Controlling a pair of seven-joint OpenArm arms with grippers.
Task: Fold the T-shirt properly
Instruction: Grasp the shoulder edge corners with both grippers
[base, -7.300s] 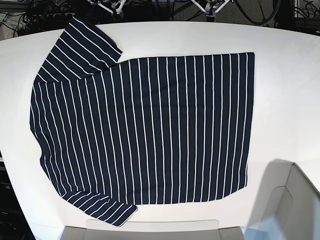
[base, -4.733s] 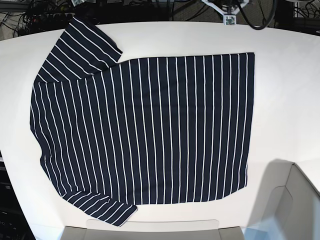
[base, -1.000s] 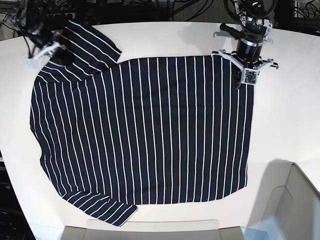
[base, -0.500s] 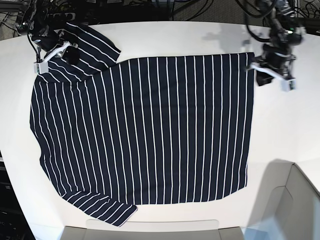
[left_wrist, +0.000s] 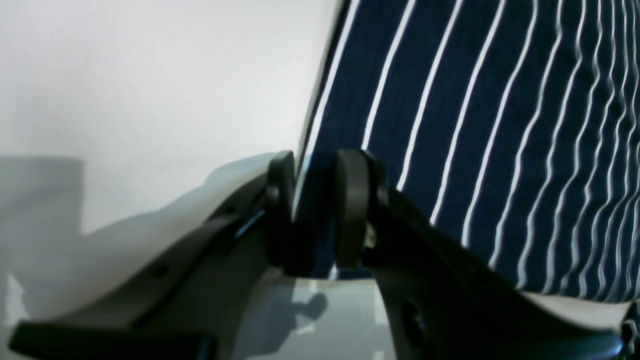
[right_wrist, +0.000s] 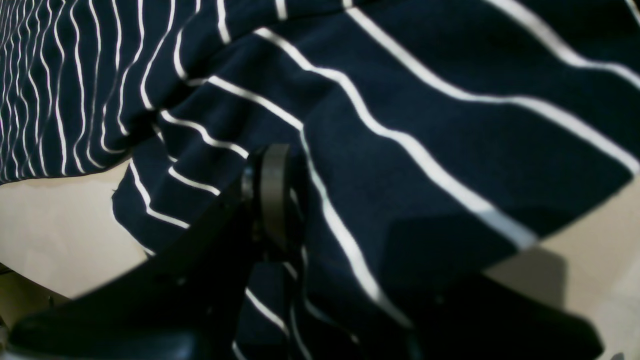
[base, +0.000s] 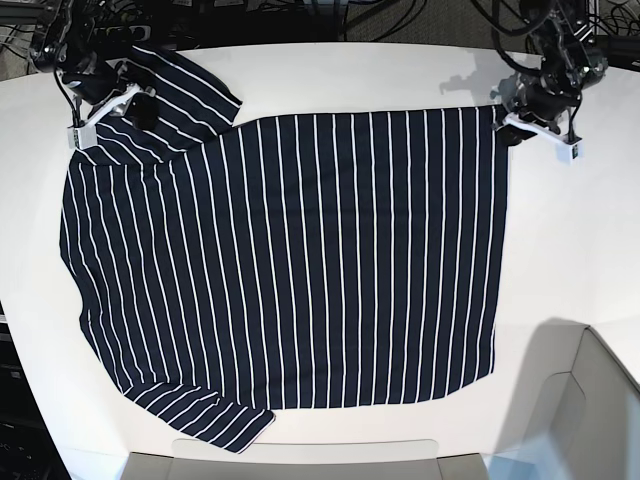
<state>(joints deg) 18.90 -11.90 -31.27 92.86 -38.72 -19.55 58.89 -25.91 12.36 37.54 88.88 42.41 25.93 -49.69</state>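
The T-shirt (base: 290, 260) lies flat and unfolded on the counter (base: 580, 250); every fold remains. The left pincer (left_wrist: 310, 210) straddles a hem corner, jaws nearly together. The right pincer (right_wrist: 280, 200) pinches the sleeve.

Bright, even overhead light in the base view; white bench (base: 330, 75) near glare, soft grey shadow at lower right. Curved edges from wide-lens distortion. Wrist views dimmer and soft: left pincer (left_wrist: 312, 210) and right pincer (right_wrist: 280, 200) blurred dark shapes at lower frame, T-shirt (left_wrist: 500, 125) stripes smeared toward right edge.
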